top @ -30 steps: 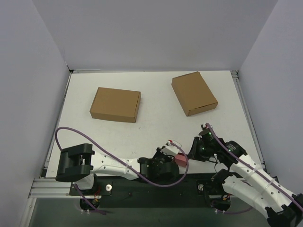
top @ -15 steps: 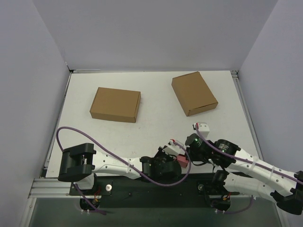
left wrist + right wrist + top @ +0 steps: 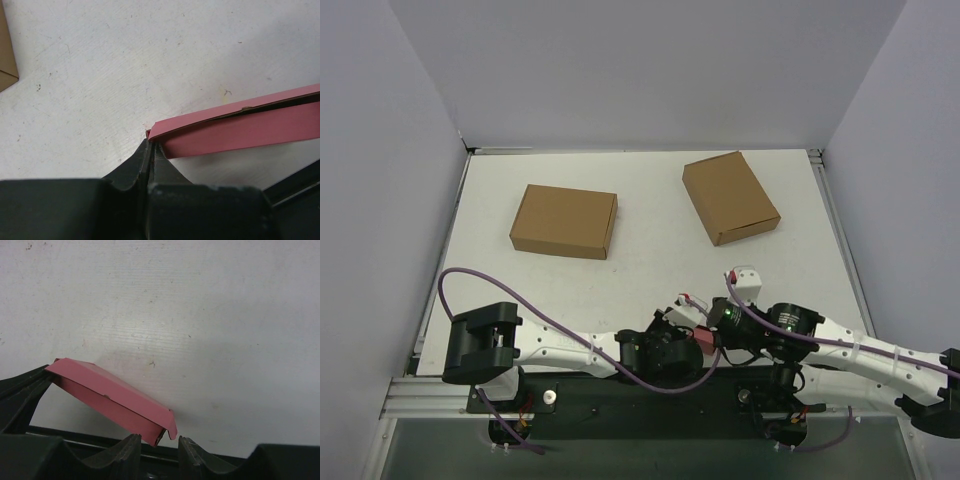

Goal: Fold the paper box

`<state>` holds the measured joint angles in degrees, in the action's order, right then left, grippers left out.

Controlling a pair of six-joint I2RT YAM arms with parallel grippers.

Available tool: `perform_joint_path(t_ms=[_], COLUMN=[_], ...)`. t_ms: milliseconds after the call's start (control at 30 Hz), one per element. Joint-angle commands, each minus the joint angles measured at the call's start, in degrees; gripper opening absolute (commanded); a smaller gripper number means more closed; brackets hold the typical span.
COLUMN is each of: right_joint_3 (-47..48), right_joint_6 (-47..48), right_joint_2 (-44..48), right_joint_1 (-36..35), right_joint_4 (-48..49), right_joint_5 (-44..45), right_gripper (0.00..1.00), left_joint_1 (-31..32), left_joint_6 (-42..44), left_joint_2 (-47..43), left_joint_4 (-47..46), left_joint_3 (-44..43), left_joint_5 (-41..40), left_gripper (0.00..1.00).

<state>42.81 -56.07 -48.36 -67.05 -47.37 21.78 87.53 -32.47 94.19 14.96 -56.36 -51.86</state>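
The paper box [image 3: 706, 339], a small pink piece of thin card, is being held above the near edge of the white table [image 3: 650, 285], right in front of the arms' bases and between the two wrists. In the left wrist view it is showing as a long, low pink shape with one panel folded over another and a thin raw edge running along the seam. In the right wrist view it is sitting tilted, its far end raised and its near corner dipping low.

The left gripper [image 3: 151, 145] is pinching the box's end corner, its jaws pressed together on the card. The left arm is lying low and stretched across the front of the table toward the right. The right gripper [image 3: 159, 442] is standing with its jaws narrowly parted, and the box's near corner is hanging at the mouth of the gap between the fingers [image 3: 131, 446]. Whether the card is touching either finger of the right gripper cannot be told. The right arm is reaching in low from the lower right, and its wrist is meeting the left one at the box.

Two brown cardboard boxes are lying farther back, well apart from the arms, one [image 3: 564, 221] to the left and one [image 3: 730, 197] to the right, turned at an angle. The scuffed table is standing inside plain pale walls [image 3: 640, 70], and a purple cable [image 3: 470, 275] is looping over the left arm.
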Motion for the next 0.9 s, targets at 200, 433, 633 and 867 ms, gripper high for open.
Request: perform_joint_path(t_ms=[200,433,633,867], right_joint_3=[-3.16,-4.05,-5.1,-6.24], right_joint_6=[0.0,-0.35,-1.14,-2.28], right_joint_2=[-1.47,-3.93,-4.37,-5.25], right_joint_1=[-1.42,-1.25,-1.25,-0.98], right_joint_4=[-0.88,0.0,-0.09,-0.79], right_joint_5=[2.3,2.56,3.27,3.53], right_gripper=[0.32,0.29,0.26,0.24], left_joint_1=[-0.43,-0.43,-0.43,-0.51], left_joint_6=[-1.63,-1.46,-1.37,-1.37], left_joint_2=[4.86,5.04,4.77,4.86], left_joint_4=[9.12,9.38,9.56,9.91], left_joint_3=[3.71,3.36,3.45,3.27], left_joint_5=[15.64,15.73,15.56,15.29], left_gripper=[0.0,0.0,0.0,0.0])
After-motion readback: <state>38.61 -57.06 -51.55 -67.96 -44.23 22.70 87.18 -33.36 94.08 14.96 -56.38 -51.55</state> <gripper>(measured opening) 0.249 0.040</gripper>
